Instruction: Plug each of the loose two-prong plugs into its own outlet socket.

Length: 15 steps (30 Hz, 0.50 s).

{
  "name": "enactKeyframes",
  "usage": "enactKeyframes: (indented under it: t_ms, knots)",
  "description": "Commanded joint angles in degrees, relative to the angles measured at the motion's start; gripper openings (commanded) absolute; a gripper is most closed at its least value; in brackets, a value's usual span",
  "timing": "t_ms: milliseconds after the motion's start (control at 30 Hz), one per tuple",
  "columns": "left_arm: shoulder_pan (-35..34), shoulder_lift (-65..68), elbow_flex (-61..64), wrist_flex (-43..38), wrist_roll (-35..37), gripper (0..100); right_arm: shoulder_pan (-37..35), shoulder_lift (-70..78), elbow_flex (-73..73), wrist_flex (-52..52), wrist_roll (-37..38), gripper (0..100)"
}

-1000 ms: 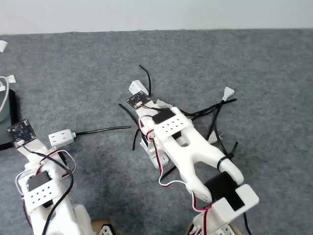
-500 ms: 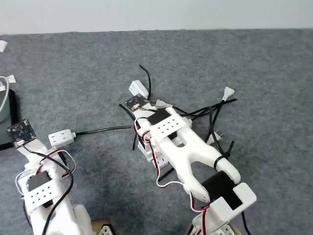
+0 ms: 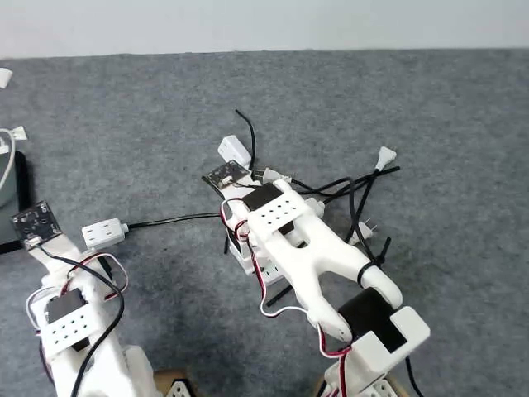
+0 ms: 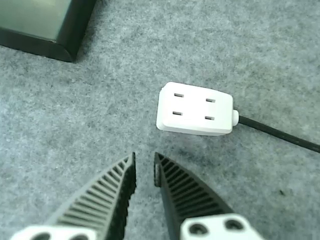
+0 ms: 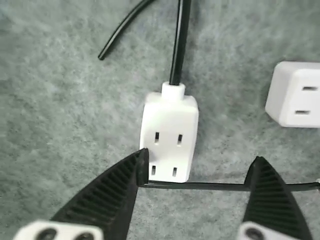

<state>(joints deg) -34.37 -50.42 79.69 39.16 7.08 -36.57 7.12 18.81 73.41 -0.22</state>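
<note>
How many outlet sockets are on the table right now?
3. One socket lies ahead of the left gripper, a second socket just ahead of the right gripper, and a third socket beside the second. Others may be hidden under the right arm.

We record: outlet socket [image 5: 168, 136] ahead of the right claw [image 5: 200, 159], smooth matt plastic (cord [image 5: 179, 40] glossy); table cover [image 5: 60, 100], rough grey cloth.
</note>
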Motion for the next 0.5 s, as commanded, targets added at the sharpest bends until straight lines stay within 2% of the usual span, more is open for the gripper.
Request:
enactKeyframes:
  t_ms: [0,200,467]
  knots:
    - [0.53,-0.70,-0.57,-1.58,-0.70,6,-1.27,0.04,-3.43,0.04,-0.70,30.6]
    - [0.53,-0.70,-0.57,-1.58,-0.70,6,-5.76,0.04,0.00,-5.32,-0.70,25.2]
    - [0.53,-0.70,-0.57,-1.58,-0.70,6,-2.51,0.13,2.20,-7.52,-0.70,25.2]
